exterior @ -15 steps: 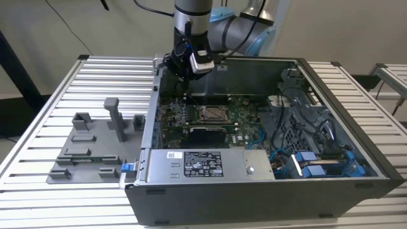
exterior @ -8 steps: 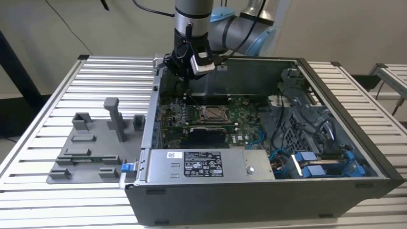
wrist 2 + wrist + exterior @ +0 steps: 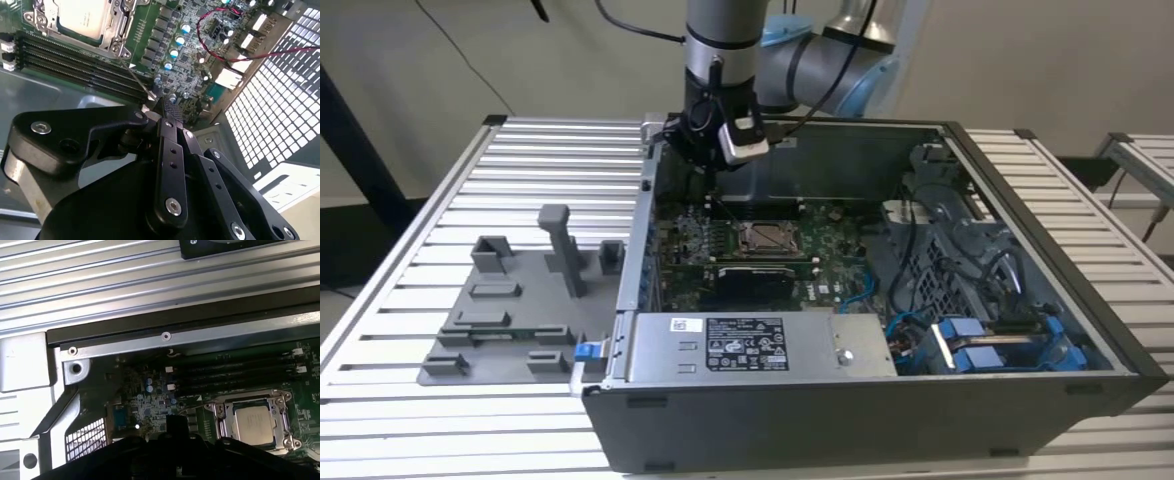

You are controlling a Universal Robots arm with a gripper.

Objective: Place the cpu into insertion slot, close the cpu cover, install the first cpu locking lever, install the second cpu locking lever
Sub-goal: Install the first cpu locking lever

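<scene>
The cpu (image 3: 82, 17) (image 3: 255, 422) lies silver side up in the insertion slot (image 3: 765, 237) on the green board. The cpu cover (image 3: 116, 31) (image 3: 281, 406), a silver frame, lies flat around it. A thin wire locking lever (image 3: 136, 80) (image 3: 194, 402) sticks out from the socket's corner toward my gripper. My gripper (image 3: 169, 106) (image 3: 716, 172) hangs inside the case near its back wall, to the exterior view's left of the socket. Its black fingers (image 3: 170, 145) are shut together, and the tip sits right by the lever's free end. Whether they touch is unclear.
Black memory slots (image 3: 75, 62) run beside the socket. A red and black cable (image 3: 240, 52) loops near the perforated case wall (image 3: 280, 100). A labelled silver box (image 3: 747, 345) spans the case front, with blue cables (image 3: 987, 345) beside it. A grey fixture plate (image 3: 507, 320) lies outside the case.
</scene>
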